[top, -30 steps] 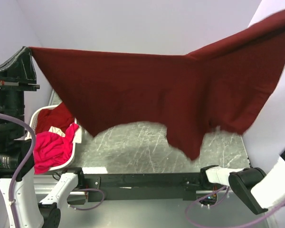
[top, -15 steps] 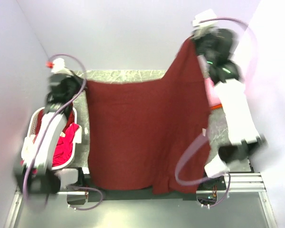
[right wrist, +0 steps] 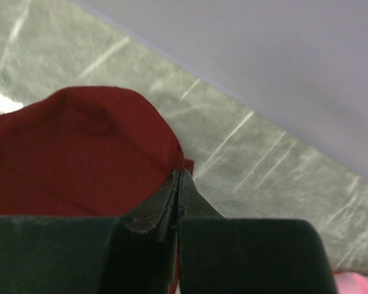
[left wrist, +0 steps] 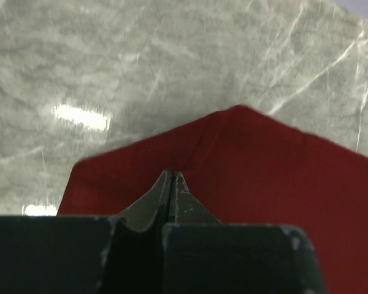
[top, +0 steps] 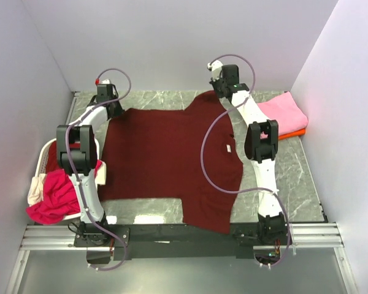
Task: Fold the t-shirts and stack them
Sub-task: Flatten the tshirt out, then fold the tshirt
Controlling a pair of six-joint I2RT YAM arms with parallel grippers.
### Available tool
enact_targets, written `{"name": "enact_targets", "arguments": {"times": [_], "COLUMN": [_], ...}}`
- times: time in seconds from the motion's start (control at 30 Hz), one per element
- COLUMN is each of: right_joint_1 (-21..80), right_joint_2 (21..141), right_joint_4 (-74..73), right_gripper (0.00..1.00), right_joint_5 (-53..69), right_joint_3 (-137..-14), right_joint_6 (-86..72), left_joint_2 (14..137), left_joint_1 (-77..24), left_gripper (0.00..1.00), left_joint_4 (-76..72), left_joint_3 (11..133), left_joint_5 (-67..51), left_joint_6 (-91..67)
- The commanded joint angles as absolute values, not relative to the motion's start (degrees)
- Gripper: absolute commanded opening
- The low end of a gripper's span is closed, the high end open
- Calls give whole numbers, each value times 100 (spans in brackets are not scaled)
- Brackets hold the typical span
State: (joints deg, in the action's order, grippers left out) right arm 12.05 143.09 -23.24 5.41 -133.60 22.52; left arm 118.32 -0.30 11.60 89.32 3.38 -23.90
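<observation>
The large dark maroon t-shirt [top: 165, 153] lies spread flat on the marble table, its near part reaching the front edge. My left gripper [top: 115, 111] is shut on its far left corner, seen in the left wrist view [left wrist: 172, 176] with maroon cloth [left wrist: 264, 171] pinched at the tips. My right gripper [top: 216, 92] is shut on the far right corner [right wrist: 180, 174], where the maroon cloth [right wrist: 92, 141] bunches. A folded pink t-shirt [top: 283, 112] lies on an orange one [top: 299, 133] at the far right. A magenta t-shirt [top: 54, 199] and a cream one [top: 34, 193] hang over the basket.
The white plastic basket [top: 102, 173] stands at the table's left edge beside the left arm. Both arms reach out to the far side, close to the back wall. Bare marble [top: 294, 177] shows right of the maroon shirt.
Both arms have swung forward and down from holding the maroon shirt up in the air. The shirt now lies flat on the table, held at its two far corners.
</observation>
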Motion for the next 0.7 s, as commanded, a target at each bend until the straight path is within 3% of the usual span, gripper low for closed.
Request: {"name": "enact_targets", "arguments": {"times": [0.0,0.33,0.67], "right_joint_1": [1248,1195,1345], "right_joint_2": [13747,12772,12762], "right_joint_4": [-1582,-1503,-1574], "right_gripper": [0,0,0], "right_joint_5": [334,1054,791], "right_joint_3": [-13729,-13123,-12859], "right_joint_6": [2180,1758,1819], "left_joint_2": [11848,11664,11961], "left_joint_1": [-18,299,430], "left_gripper": [0,0,0], "left_joint_4": [1134,993,1186], "left_joint_3": [9474,9607,9869], "left_joint_5": [509,405,299], "left_joint_6": [-2136,-2057,-1916]}}
